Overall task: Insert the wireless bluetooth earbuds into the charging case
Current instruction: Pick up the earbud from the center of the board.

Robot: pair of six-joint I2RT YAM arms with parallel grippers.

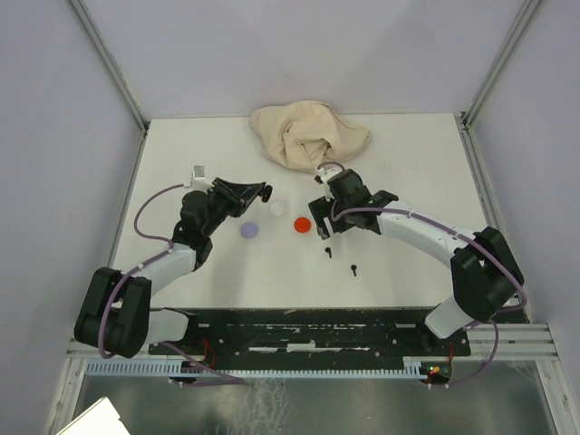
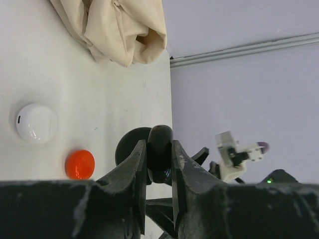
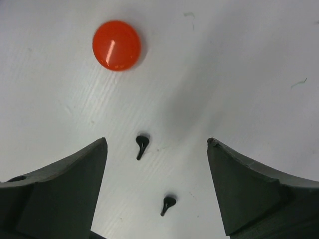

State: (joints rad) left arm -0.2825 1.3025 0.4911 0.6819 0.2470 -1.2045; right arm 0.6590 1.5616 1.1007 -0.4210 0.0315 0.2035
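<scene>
My left gripper (image 1: 261, 193) is shut on a black rounded charging case (image 2: 159, 152) and holds it above the table; a round black part of the case shows behind the fingers. My right gripper (image 1: 324, 222) is open and empty, hovering over two black earbuds (image 1: 327, 251) (image 1: 353, 268) that lie on the table. In the right wrist view the gripper (image 3: 157, 144) has one earbud (image 3: 142, 146) just left of its middle and the other (image 3: 168, 204) nearer the palm. Earbuds of other colours are not in view.
A red disc (image 1: 302, 223), a white disc (image 1: 277, 207) and a lavender disc (image 1: 249, 230) lie between the arms. A crumpled beige cloth (image 1: 308, 134) lies at the back. The red disc also shows in the right wrist view (image 3: 116, 45).
</scene>
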